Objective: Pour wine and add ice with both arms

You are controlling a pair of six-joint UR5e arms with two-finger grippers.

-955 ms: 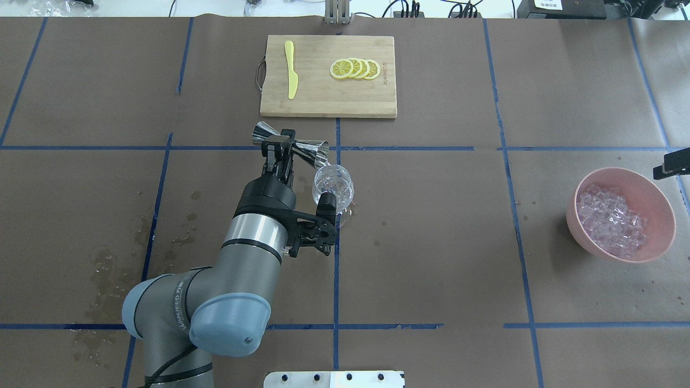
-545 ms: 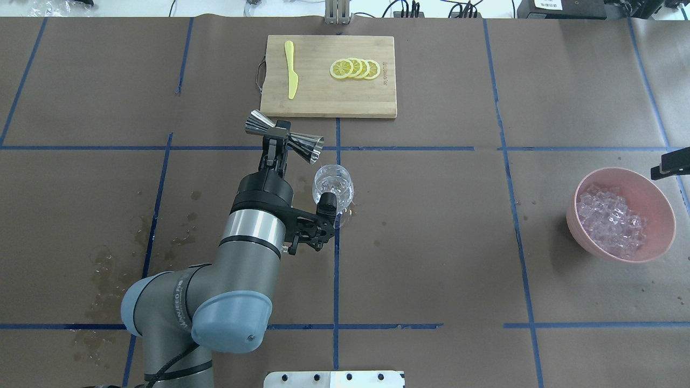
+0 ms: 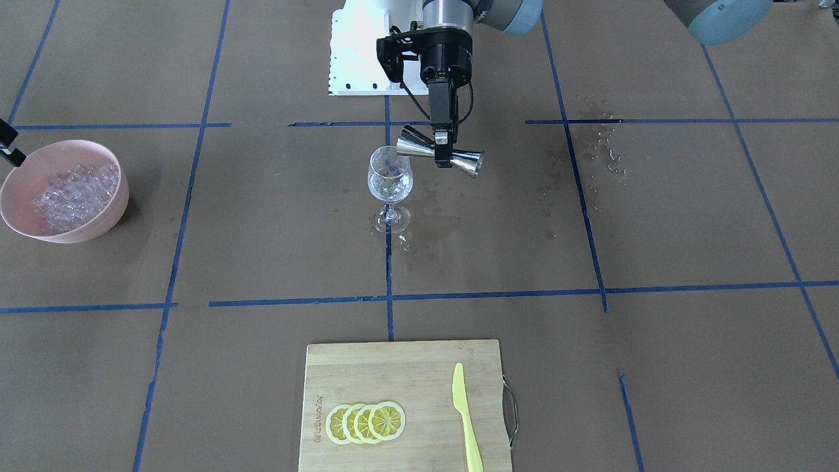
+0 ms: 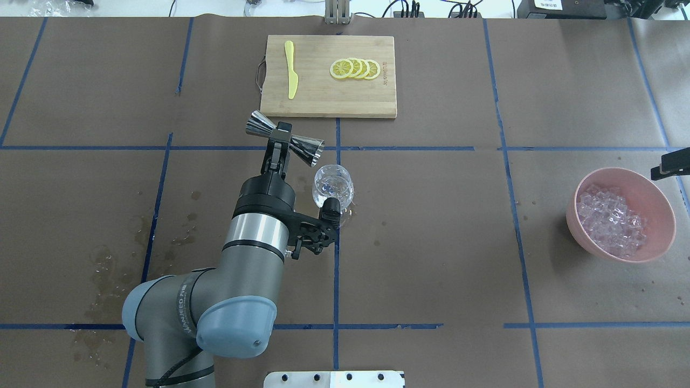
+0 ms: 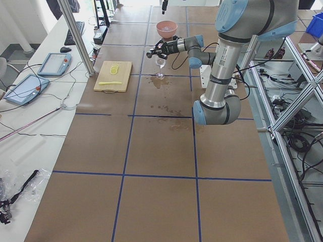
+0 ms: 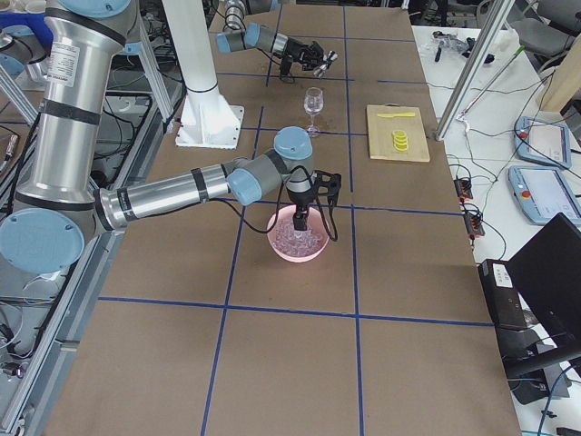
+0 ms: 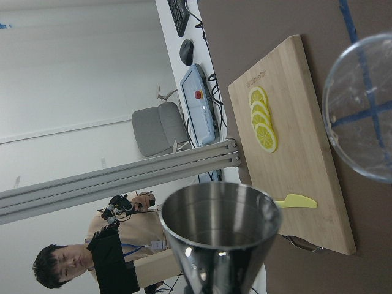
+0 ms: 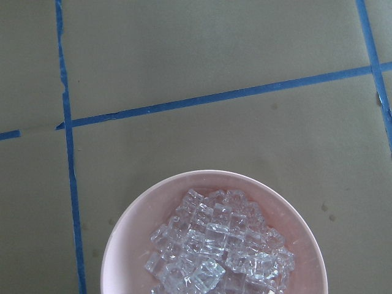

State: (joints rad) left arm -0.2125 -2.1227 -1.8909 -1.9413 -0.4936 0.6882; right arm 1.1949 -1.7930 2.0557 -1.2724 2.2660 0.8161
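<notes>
Left jaws clench a jigger [image 4: 306, 149] at its waist, tipped sideways just upper left of the glass [image 4: 334, 183] at mid-frame overhead. Ice [image 4: 609, 221] fills the pink bowl [image 4: 660, 237] at right. Right jaws hang above it, open and empty.

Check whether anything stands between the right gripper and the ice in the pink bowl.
Nothing visible does. The right gripper hangs over the pink bowl, whose ice lies uncovered in its wrist view. The left gripper, shut on the jigger, is away by the wine glass.
</notes>
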